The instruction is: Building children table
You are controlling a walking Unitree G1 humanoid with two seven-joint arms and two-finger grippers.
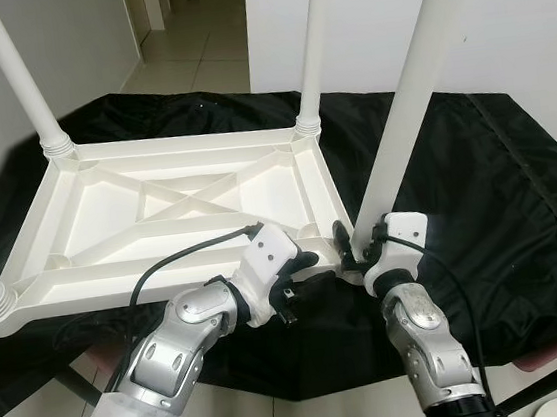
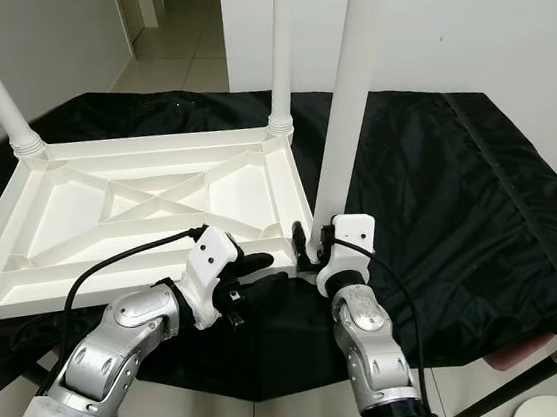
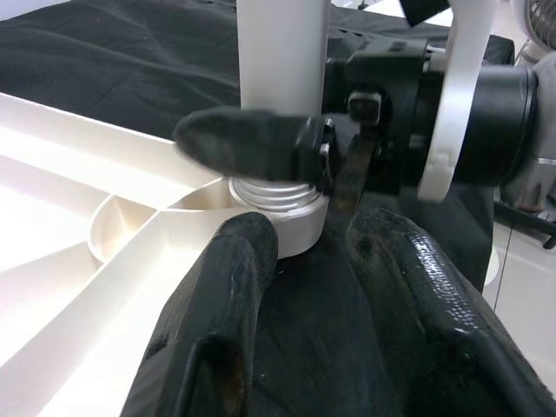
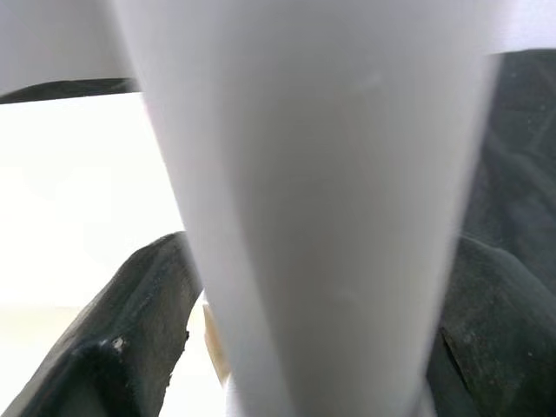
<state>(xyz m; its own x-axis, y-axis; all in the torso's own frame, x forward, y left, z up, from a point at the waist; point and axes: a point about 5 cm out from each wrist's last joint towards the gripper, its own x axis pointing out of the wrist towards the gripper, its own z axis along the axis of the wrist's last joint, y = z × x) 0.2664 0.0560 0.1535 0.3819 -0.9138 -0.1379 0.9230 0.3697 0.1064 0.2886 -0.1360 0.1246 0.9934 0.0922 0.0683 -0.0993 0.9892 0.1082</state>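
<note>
**Left eye view: last leg gripped at its socket**

Upside down on the black cloth (image 1: 476, 176) lies the white tabletop (image 1: 174, 215), 4 legs up. The right gripper (image 1: 348, 246) clamps the near-right leg (image 1: 402, 104) just above its corner socket; the left gripper (image 1: 301, 271) rests beside that corner, fingers slightly parted, holding nothing. Likely light, stiff, smooth plastic — slippery, so grip low near the threads.

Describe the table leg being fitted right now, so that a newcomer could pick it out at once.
Find the upturned white tabletop on the black cloth. Four white legs rise from its corners. The one meant is the near-right leg, the only one with the right gripper clamped round its base.
</note>
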